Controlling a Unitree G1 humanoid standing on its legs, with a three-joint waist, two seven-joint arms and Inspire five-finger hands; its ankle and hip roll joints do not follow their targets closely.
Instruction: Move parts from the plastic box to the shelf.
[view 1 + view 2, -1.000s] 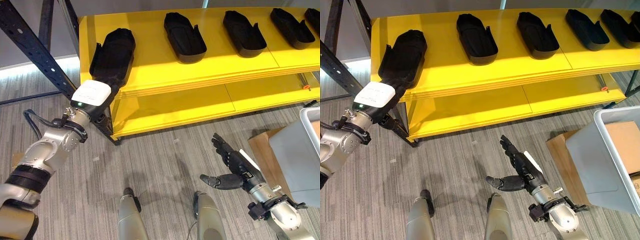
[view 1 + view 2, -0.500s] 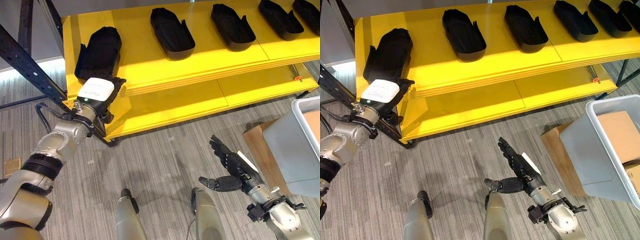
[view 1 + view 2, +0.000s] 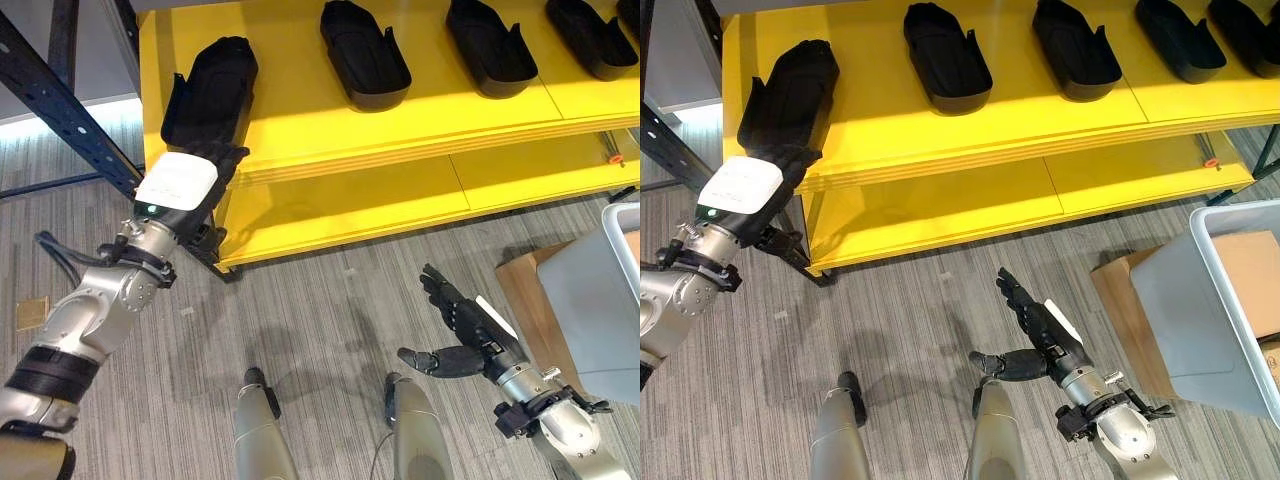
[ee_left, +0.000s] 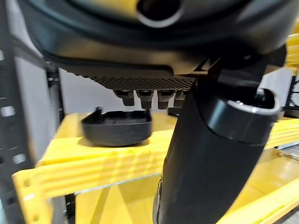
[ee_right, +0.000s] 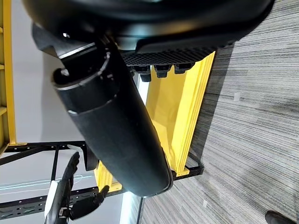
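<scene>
My left hand [image 3: 205, 170] sits at the shelf [image 3: 300, 120] edge, fingers straight, just off the leftmost black part [image 3: 212, 95]. My right hand [image 3: 462, 330] hangs open above the floor, near the plastic box [image 3: 600, 310].

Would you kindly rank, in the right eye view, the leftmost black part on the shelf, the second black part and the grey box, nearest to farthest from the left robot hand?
1. Leftmost part, shelf's left end, just beyond the left robot hand.
2. Second part, further right on the shelf.
3. Grey box, on the floor at far right.
</scene>
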